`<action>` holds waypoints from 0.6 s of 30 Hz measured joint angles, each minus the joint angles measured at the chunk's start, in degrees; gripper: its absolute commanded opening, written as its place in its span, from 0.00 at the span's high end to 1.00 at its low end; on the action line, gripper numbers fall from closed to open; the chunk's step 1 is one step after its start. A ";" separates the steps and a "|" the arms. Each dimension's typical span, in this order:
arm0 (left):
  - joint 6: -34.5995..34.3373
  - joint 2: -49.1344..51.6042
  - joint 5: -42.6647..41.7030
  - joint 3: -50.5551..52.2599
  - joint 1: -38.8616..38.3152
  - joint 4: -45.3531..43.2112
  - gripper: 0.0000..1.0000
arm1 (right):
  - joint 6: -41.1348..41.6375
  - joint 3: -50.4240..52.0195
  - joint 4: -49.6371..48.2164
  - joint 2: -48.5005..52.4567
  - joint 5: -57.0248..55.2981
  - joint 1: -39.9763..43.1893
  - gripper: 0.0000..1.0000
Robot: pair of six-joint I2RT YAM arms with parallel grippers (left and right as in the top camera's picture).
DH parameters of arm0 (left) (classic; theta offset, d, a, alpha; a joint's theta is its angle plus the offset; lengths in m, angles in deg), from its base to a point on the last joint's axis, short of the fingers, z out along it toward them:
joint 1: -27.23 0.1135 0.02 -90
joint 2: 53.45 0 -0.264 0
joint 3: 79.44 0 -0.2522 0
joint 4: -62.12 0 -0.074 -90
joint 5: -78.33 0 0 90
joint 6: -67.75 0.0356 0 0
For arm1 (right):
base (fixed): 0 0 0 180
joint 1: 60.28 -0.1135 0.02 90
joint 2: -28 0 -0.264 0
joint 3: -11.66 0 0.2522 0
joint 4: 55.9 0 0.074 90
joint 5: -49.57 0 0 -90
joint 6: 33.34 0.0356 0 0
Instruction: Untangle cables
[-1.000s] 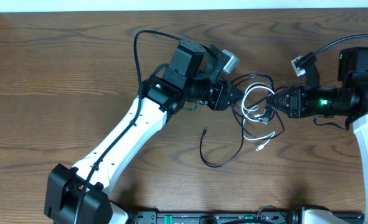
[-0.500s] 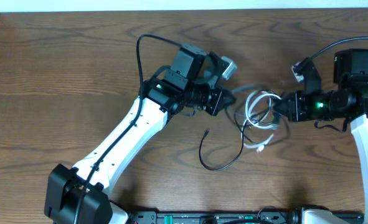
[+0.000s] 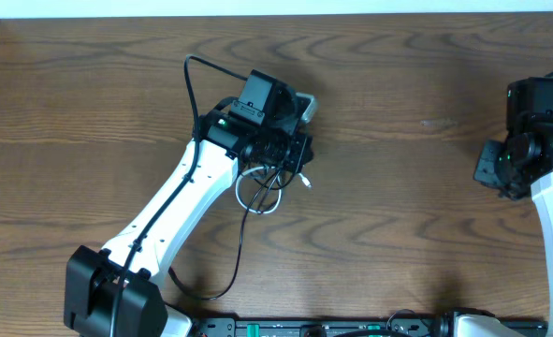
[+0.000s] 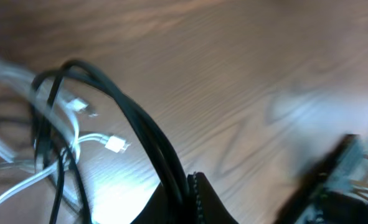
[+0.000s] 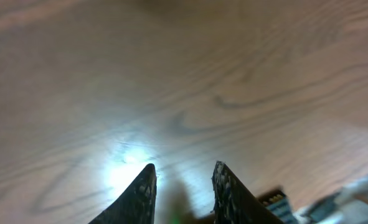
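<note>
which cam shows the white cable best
Left wrist: the white cable shows close, loops and plug end visible though blurred, crossed by the black cable. Overhead shows small white loops by the left arm. Right wrist shows just table.

The table [image 3: 89, 112] is dark brown wood with wavy grain; a pale strip [image 3: 257, 7] runs along its far edge.

Overhead sharp, even light; wrist views motion-blurred, glare on table [image 5: 124, 163].
</note>
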 measured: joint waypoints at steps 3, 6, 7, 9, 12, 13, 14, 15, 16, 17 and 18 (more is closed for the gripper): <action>-0.02 -0.04 -8.28 0.02 0.00 -6.56 0.93 | -2.12 0.00 -2.38 0.00 8.59 0.00 0.65; -0.55 -0.33 -18.34 0.02 -0.04 -15.39 0.92 | -6.08 -0.02 -3.78 0.00 20.72 -0.02 0.60; -1.11 -0.63 -21.24 0.00 -0.11 -18.27 0.93 | -7.23 -0.02 -4.07 0.00 24.52 -0.02 0.60; -2.45 -1.75 -25.31 0.02 -0.37 -22.01 0.93 | -8.85 -0.02 -4.44 0.02 30.73 -0.02 0.58; -3.74 -4.04 -28.63 0.02 -0.66 -24.50 0.93 | -10.27 -0.02 -4.61 0.00 37.38 -0.02 0.57; -3.87 -4.76 -29.11 0.02 -0.70 -24.68 0.93 | -10.56 -0.02 -4.68 0.00 38.82 -0.02 0.56; -3.96 -5.33 -29.44 0.02 -0.72 -24.76 0.92 | -10.73 -0.02 -4.87 0.00 40.37 -0.02 0.55; -4.11 -5.81 -29.83 0.02 -0.72 -24.90 0.93 | -10.93 -0.02 -5.20 0.00 41.70 -0.02 0.54; -4.35 -6.14 -30.14 0.02 -0.70 -25.00 0.93 | -11.13 -0.02 -5.57 0.00 42.77 -0.04 0.53; -4.79 -6.29 -30.34 0.02 -0.72 -25.14 0.92 | -11.17 -0.02 -6.01 0.00 43.69 -0.20 0.52; -5.14 -6.32 -30.47 0.02 -0.72 -25.29 0.92 | -11.23 -0.02 -6.36 0.00 44.24 -0.28 0.51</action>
